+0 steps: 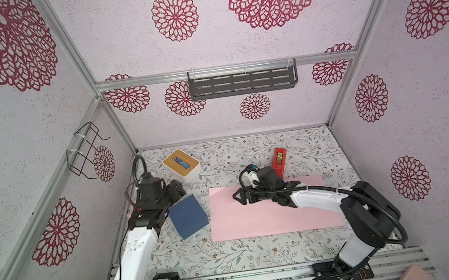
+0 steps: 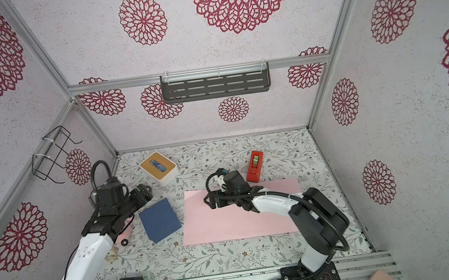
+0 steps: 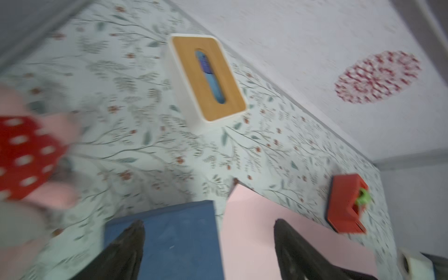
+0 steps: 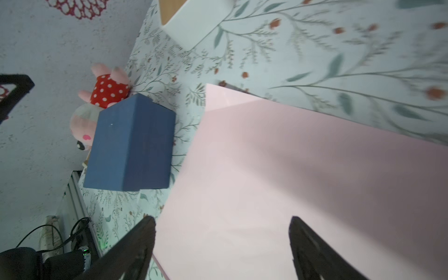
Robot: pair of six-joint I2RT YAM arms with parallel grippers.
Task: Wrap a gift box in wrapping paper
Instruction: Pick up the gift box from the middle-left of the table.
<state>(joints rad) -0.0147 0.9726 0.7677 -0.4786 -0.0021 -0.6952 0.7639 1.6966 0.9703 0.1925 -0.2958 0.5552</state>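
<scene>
Reading the bench left to right: a plush toy [image 4: 106,92] in a red dotted dress lies against the left wall, just left of the gift box [image 1: 188,220]. The left gripper [image 3: 208,223] hovers by the box's far-left corner; its fingers are spread wide with nothing clamped, one over the box top, the other over the paper's edge. The left arm rises from the front rail, wrist bent, jaws aimed toward the tissue box [image 1: 181,165] at the back.

The gift box stands on the floral table covering [image 1: 233,257], turned askew to the wrapping paper [image 1: 257,218] and just beside its left edge; the right wrist view shows a strip of covering between them. Judgement: box stiff, matte, probably light. Take it across two opposite side faces with the jaws near full spread; the matte skin should give fair friction.

The paper lies flat, pink face up, right of the box. Judgement: thin, limp, creases easily, no purchase from above; take it at an edge or corner, or pin it while the box is set on.

The right gripper [image 4: 222,218] hangs low over the paper's far-left part; its fingers are apart and hold nothing. The right arm comes from the front right, elbow high, forearm crossing above the sheet, jaws pointing toward the box. A red tape dispenser [image 1: 280,160] stands just behind the paper's far edge.
</scene>
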